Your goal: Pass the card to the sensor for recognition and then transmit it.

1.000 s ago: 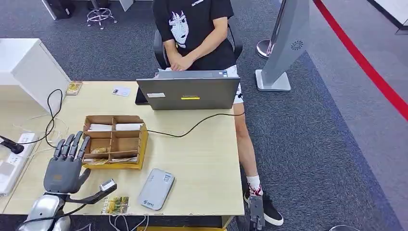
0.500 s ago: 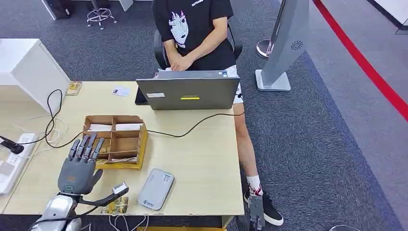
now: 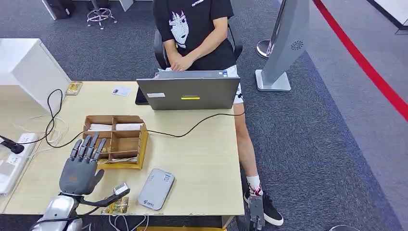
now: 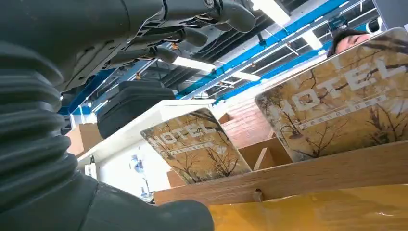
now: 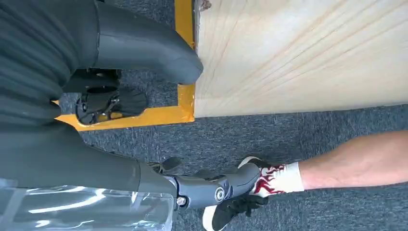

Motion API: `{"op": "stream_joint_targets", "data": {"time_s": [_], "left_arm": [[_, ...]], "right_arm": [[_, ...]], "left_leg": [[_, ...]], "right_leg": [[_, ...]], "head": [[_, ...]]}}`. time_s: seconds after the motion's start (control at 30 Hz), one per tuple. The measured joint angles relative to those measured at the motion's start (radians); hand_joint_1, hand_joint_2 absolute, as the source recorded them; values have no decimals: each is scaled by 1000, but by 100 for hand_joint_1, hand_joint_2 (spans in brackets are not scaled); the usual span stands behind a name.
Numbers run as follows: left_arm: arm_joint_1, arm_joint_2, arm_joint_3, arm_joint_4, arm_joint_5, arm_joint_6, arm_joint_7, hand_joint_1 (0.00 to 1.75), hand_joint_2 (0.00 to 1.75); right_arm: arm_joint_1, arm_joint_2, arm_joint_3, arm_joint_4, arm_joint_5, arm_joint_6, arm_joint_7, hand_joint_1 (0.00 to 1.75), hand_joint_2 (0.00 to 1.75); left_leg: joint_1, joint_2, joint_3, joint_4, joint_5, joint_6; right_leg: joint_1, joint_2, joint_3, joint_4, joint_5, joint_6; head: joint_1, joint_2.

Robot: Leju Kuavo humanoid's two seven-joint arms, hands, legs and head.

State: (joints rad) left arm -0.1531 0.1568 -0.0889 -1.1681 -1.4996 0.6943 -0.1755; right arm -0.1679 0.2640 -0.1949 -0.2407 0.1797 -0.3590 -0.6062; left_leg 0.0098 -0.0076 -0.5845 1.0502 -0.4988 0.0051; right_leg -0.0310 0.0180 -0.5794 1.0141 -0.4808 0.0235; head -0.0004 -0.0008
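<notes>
My left hand (image 3: 79, 168) hovers open, fingers spread, at the front left of a wooden card organizer (image 3: 126, 143). In the left wrist view two brown "HOTEL" cards (image 4: 197, 144) (image 4: 337, 101) lean in the organizer behind its front wall (image 4: 308, 175), with my fingers (image 4: 192, 33) above them, holding nothing. Another card (image 3: 115, 206) lies flat at the table's front edge, beside my thumb. The grey sensor (image 3: 156, 188) lies to its right. My right hand (image 5: 144, 53) hangs below the table's edge with nothing in it, fingers apart.
A person (image 3: 195, 29) sits behind an open laptop (image 3: 188, 92) at the far side; their leg and shoe (image 5: 274, 180) are by the table's right edge. A black cable (image 3: 192, 129) crosses the table (image 3: 202, 159). A power strip (image 3: 12, 161) lies at the left.
My left hand has moved slightly right, at the organizer's front left. In the last half second it barely shifted.
</notes>
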Motion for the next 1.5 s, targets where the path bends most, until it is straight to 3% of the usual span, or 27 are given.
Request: {"op": "stream_joint_targets", "data": {"time_s": [0.3,1.03,1.07,1.1,1.23,1.5], "left_arm": [[7,12,0,0,3,0,37,0,175],[11,29,0,0,11,0,31,0,175],[11,29,0,0,11,0,31,161,175],[11,29,0,0,11,0,31,175,175],[11,34,-4,0,28,0,53,175,175],[12,37,-8,0,29,0,37,175,175]], "right_arm": [[0,0,0,0,0,0,-1,0,175],[0,0,0,0,0,0,-3,0,175],[0,0,0,0,0,0,-3,0,175],[0,0,0,0,0,0,-3,0,175],[0,0,0,0,-10,0,-3,0,175],[0,0,0,0,-12,0,-5,0,175]], "left_leg": [[0,0,0,0,0,0],[0,0,0,0,0,0],[0,0,0,0,0,0],[0,0,0,0,0,0],[0,0,0,0,0,0],[0,0,0,0,0,0]], "right_leg": [[0,0,0,0,0,0],[0,0,0,0,0,0],[0,0,0,0,0,0],[0,0,0,0,0,0],[0,0,0,0,0,0],[0,0,0,0,0,0]], "head": [[0,0],[0,0],[0,0],[0,0],[0,0],[0,0]]}}
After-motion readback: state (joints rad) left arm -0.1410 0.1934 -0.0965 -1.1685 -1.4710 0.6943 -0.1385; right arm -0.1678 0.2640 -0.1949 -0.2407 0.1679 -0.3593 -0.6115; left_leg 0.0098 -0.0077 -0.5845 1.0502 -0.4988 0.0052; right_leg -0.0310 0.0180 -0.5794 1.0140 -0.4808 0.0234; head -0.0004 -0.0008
